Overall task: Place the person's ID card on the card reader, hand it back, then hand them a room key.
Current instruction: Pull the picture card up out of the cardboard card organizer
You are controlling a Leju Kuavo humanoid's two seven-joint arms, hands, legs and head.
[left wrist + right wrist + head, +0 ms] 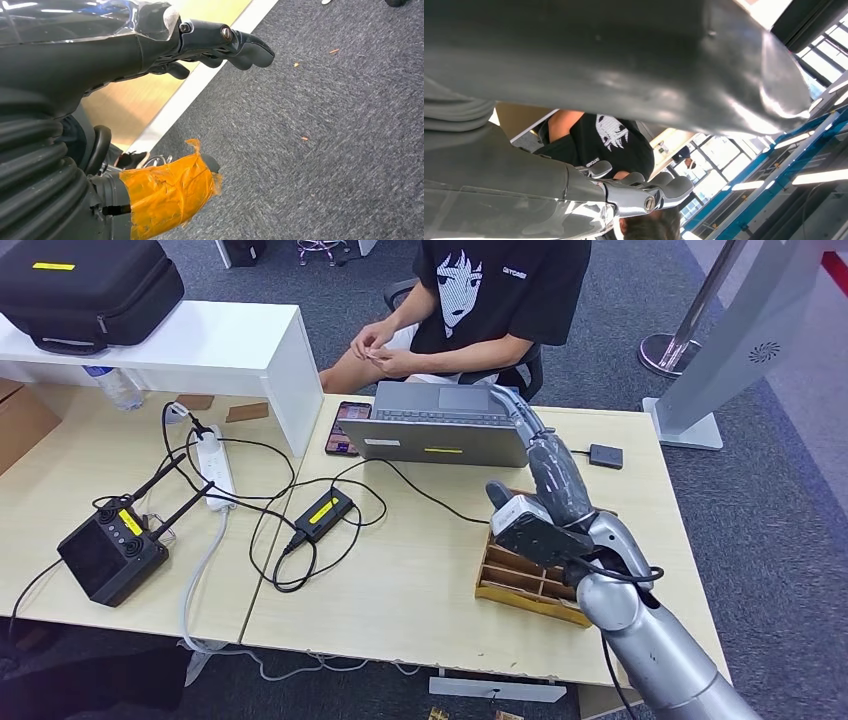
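While the right robot hand (pixel 545 445) reaches out over the bench (pixel 420 570) toward the seated person (pixel 480 310), its fingers (pixel 664 187) lie stretched and apart, holding nothing. It hovers beside the grey laptop (pixel 445 425), above a wooden slotted tray (pixel 520 580). A small card, too small to tell apart clearly, sits in the person's hands (pixel 385 350). A small black pad (pixel 606 455) lies near the laptop. The left robot hand (pixel 220 47) hangs over grey carpet (pixel 340 125), fingers stretched open, holding nothing
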